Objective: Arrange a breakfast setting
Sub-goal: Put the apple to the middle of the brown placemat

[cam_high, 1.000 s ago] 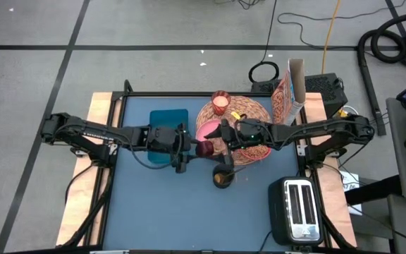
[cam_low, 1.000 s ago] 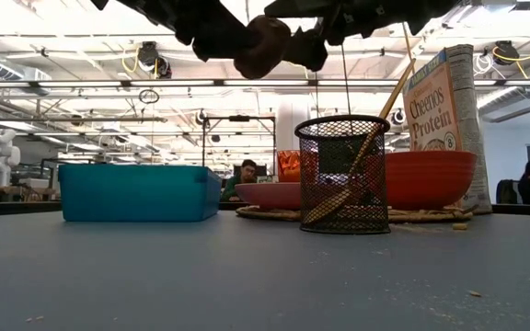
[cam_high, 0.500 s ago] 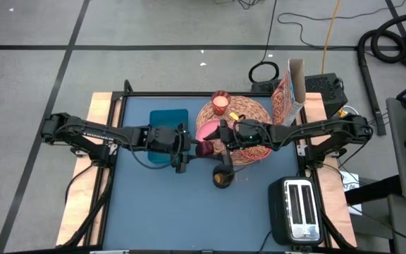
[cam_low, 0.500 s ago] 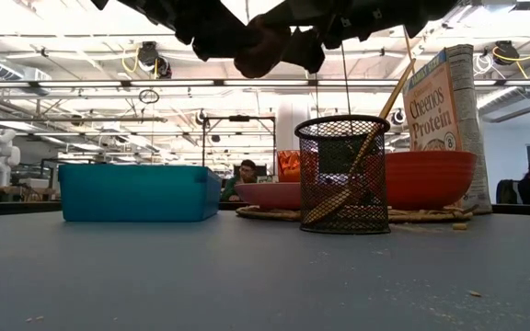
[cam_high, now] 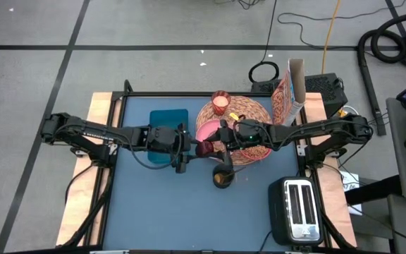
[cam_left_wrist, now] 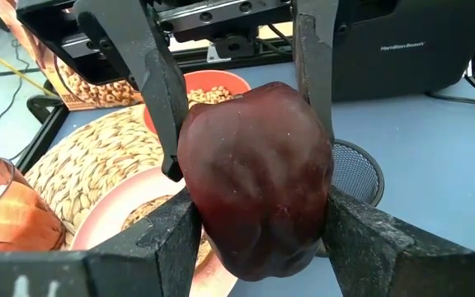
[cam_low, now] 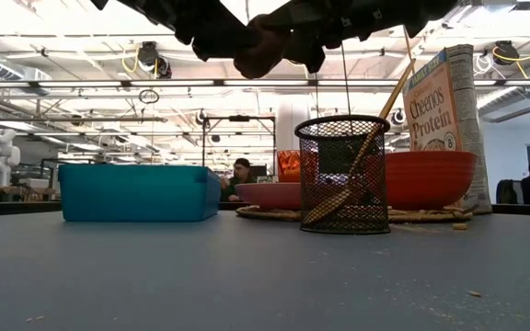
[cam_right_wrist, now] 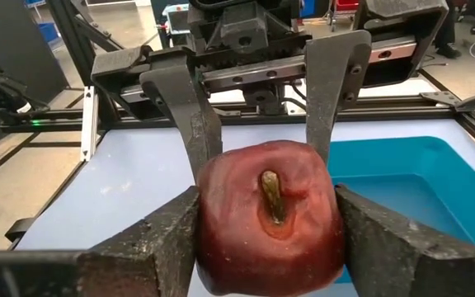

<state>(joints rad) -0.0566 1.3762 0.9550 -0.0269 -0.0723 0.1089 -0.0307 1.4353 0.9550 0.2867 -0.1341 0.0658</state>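
Above the table's middle, just beside the pink plate (cam_high: 208, 130), I have the dark-red fruit (cam_high: 204, 148) pinched from both sides — left gripper (cam_high: 193, 147) clamped on it, right gripper (cam_high: 213, 146) with its fingers against it from the opposite side. Its stem points toward the right arm. Neither arm is nearer; the hand-over turns on which one lets go. Below sit the wire cup (cam_high: 223, 175) with its wooden spoon (cam_low: 357, 161), the bowl (cam_low: 428, 177) and straw mat (cam_high: 249, 111); the teal bin (cam_high: 168, 121) lies under the left arm.
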